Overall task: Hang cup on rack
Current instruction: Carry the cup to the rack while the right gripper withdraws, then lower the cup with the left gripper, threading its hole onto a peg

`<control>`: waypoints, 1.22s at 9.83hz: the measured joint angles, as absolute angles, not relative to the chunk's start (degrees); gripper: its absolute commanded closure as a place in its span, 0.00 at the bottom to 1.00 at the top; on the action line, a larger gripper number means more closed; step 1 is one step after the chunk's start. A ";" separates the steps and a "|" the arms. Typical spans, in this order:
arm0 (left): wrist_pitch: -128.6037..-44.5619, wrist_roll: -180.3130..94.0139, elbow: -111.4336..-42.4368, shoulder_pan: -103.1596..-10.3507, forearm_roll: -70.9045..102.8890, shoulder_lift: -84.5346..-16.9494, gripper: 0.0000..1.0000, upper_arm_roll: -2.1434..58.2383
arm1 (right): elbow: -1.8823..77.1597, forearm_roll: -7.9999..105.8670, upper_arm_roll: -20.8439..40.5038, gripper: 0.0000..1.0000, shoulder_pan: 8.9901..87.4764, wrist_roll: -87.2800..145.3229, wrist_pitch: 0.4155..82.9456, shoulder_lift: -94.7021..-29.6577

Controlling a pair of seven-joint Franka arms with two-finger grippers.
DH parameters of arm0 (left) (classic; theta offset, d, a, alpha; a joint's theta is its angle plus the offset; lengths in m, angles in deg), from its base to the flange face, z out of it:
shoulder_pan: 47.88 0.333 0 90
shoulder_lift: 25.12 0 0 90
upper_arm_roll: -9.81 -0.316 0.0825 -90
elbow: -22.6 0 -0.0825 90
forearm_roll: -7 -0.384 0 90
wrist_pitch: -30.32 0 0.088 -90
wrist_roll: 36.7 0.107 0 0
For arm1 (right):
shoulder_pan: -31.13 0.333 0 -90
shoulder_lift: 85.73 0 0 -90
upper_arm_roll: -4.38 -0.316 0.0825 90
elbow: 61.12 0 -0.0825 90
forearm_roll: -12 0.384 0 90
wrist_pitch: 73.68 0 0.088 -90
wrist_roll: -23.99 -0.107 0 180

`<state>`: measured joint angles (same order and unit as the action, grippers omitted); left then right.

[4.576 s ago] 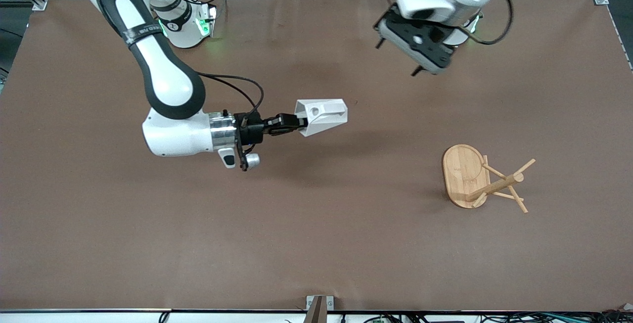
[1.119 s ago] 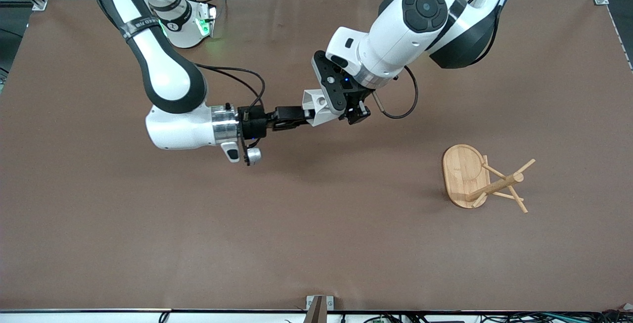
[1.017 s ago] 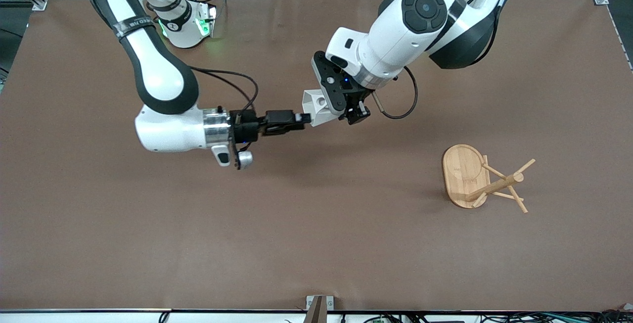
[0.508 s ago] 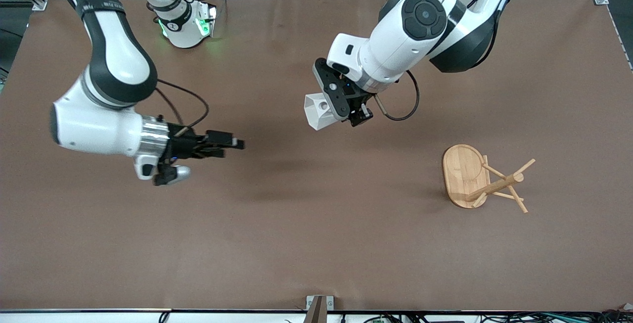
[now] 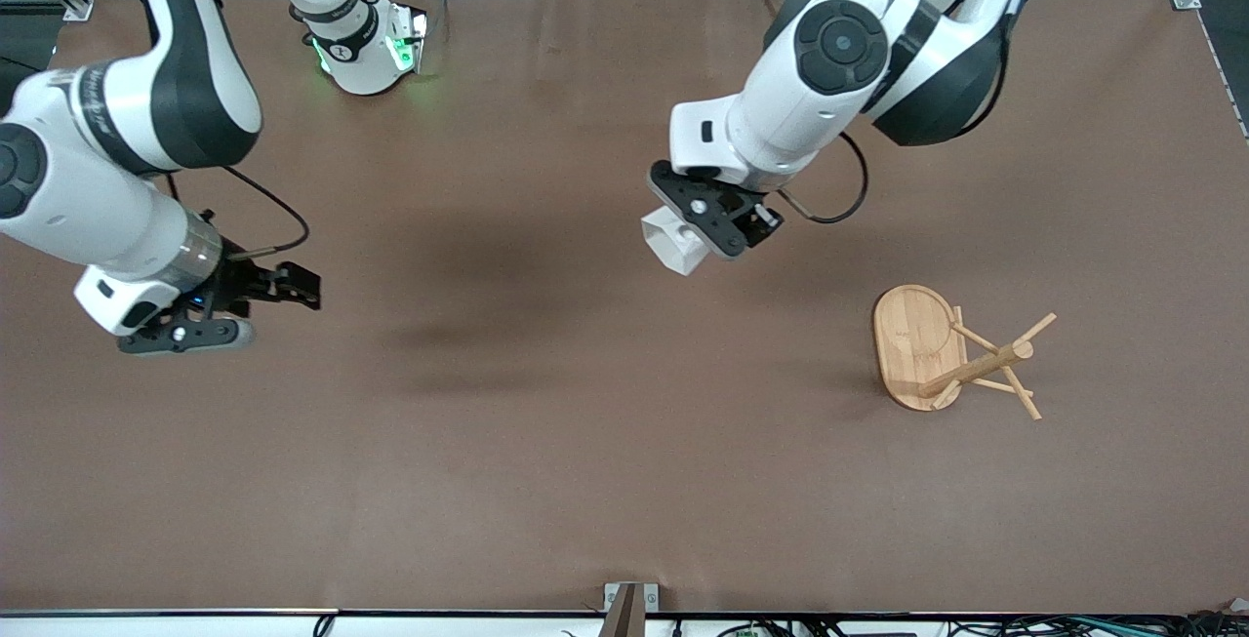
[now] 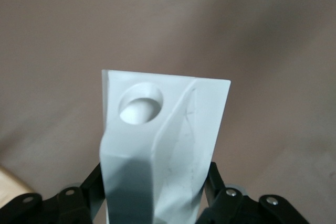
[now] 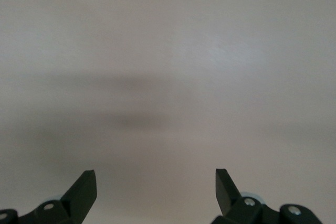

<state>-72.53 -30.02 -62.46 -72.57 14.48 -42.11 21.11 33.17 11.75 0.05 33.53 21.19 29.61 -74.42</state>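
Overhead, the left arm comes down from its base at the top of the front view, elbow bent, forearm angled toward the middle of the brown counter. Its wrist tips downward, and the left pincer hangs in the air over the counter's central stretch, clenched on the cup. The white faceted cup juts out past the fingertips and points toward the right arm's end. In the left wrist view the cup fills the centre, its blocky handle with the round hole turned to the camera, and a black finger presses each flank.

Meanwhile the right arm is folded low at its own end of the counter, upper link sloping down, forearm turned back toward the middle. The right pincer hovers over bare counter there, released, with nothing between its fingers; the right wrist view shows the two tips spread wide apart over plain brown surface.

Well apart from the cup, the bamboo rack stands on the counter toward the left arm's end, nearer the front camera than the left pincer, its oval base flat and its pegs all bare.
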 measured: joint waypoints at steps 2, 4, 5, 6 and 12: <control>-72.02 -33.31 -62.41 -69.95 12.79 -40.87 0.99 20.94 | 29.06 11.49 1.35 0.00 33.46 21.16 22.51 -77.89; -71.73 -36.91 -62.34 -67.93 10.86 -39.89 0.99 20.86 | 28.34 11.25 1.60 0.00 33.46 20.74 17.63 -83.17; -71.72 -37.08 -62.32 -66.94 9.49 -39.56 0.99 20.85 | 28.32 11.00 2.53 0.00 33.47 20.27 16.29 -85.44; -71.57 -37.01 -62.49 -65.96 8.26 -39.14 0.99 20.85 | 27.86 10.96 4.28 0.00 33.42 20.23 15.27 -86.78; -79.86 -22.30 -74.70 -55.88 17.47 -37.16 0.99 20.65 | 24.27 10.96 6.48 0.00 33.15 18.39 12.79 -87.19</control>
